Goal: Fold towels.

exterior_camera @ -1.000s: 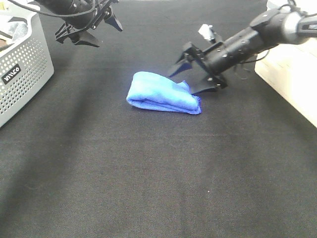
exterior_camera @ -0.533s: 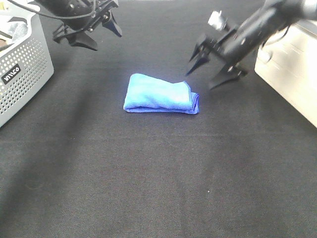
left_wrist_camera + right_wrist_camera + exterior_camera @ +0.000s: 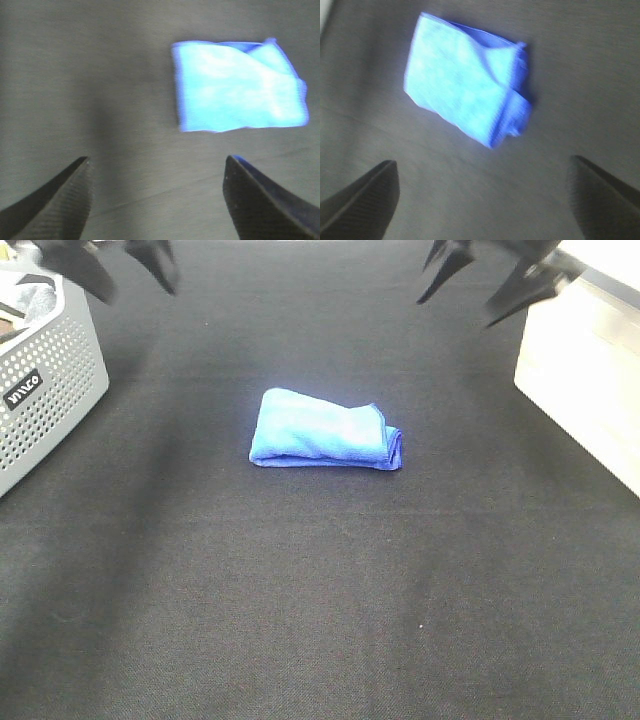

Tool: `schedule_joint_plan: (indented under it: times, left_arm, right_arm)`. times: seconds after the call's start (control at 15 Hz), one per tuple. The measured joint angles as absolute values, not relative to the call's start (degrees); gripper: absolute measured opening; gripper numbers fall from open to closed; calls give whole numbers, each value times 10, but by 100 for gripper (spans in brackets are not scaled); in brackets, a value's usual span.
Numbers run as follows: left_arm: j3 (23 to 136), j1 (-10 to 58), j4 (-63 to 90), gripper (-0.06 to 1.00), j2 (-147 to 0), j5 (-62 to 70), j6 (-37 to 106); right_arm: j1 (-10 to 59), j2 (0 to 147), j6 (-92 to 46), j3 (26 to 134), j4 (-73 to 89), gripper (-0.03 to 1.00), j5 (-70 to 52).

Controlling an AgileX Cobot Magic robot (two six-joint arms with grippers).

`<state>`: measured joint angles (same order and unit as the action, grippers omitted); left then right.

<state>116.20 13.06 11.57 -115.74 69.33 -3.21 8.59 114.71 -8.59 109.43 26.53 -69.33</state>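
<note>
Blue towel (image 3: 326, 429) lies folded mid-mat, well right of basket (image 3: 45, 370); L gripper (image 3: 118, 265) & R gripper (image 3: 492, 278) both spread wide, empty, up high w/ fold apparently done

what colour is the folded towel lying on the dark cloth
The folded terry towel is bright blue, clearest in the exterior high view.

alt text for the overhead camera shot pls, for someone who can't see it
A folded blue towel lies alone on a black tabletop. Two open grippers, left and right, hang at the far edge, touching nothing. A grey perforated basket stands at the left, a pale box at the right.
</note>
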Motion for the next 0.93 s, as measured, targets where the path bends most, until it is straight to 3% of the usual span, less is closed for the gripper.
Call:
schedule_joint_plan:
  times: [0.27,0.93]
  left_arm:
    - [1058,152,73,69,-1023,694,-33]
    - [540,156,65,69,-424,698,-31]
  right_arm:
    - [124,1003,-69,971,194,85,-696]
    - [126,474,-68,492,165,85,-680]
